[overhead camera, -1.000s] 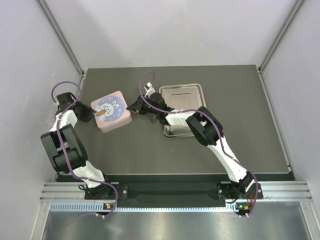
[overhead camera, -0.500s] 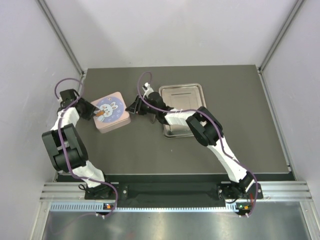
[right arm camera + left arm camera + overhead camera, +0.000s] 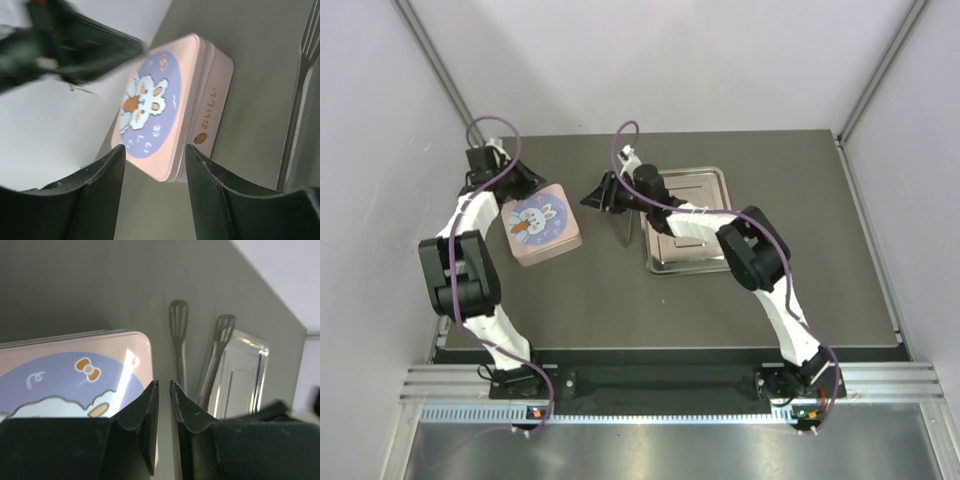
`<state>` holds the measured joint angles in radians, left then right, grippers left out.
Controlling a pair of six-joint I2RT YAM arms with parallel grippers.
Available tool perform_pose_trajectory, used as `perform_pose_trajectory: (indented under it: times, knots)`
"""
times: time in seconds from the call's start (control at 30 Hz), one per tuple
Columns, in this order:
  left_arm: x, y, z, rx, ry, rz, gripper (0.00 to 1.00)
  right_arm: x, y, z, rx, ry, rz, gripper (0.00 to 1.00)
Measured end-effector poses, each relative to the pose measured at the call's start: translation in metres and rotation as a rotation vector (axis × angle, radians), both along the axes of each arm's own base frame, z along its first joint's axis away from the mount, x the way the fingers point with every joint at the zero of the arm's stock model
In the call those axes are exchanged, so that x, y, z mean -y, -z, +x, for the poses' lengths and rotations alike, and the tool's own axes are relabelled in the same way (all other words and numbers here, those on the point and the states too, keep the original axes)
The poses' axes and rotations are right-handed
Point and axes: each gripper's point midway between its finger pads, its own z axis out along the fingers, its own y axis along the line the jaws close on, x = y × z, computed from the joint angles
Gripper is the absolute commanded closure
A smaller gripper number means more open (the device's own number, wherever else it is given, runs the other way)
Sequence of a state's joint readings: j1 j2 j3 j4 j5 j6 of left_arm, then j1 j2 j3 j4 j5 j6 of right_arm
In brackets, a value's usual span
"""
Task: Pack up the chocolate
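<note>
The pink tin (image 3: 543, 222) sits closed on the worktop (image 3: 800, 280). I see no chocolate anywhere; it may be inside. The left fingers (image 3: 145, 405) are nearly closed with nothing in them, at the tin's far side. The right fingers (image 3: 100, 175) are half open, just right of it. One should hold the tin steady while the other lifts the lid (image 3: 150, 100) straight up.

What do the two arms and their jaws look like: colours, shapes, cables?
Both the left arm and the right arm have white shells with chunky black joints. A thin purple cable loops along each. The jaws are matte black, tapering to wedge tips. No markings or sleeves show.
</note>
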<state>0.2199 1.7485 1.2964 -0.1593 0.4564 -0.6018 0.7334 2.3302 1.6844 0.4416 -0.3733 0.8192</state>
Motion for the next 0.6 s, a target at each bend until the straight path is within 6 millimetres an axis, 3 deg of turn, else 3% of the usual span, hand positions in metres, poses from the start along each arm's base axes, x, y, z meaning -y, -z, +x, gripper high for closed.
perform_pose_trajectory:
  times: [0.17,0.3,0.4,0.6]
  knots:
    - [0.007,0.076,0.007,-0.146,0.027,-0.033,0.80,0.031,-0.054,-0.004,0.087,0.012,0.050,0.48]
    - [0.000,0.073,0.030,-0.108,0.035,-0.028,0.81,0.048,-0.087,-0.011,0.152,0.016,0.073,0.49]
    - [-0.002,0.073,0.035,-0.097,0.034,-0.025,0.81,0.055,-0.103,-0.014,0.194,0.015,0.088,0.48]
    - [0.006,0.068,0.033,-0.099,0.043,-0.020,0.80,0.063,-0.098,-0.022,0.198,0.005,0.069,0.48]
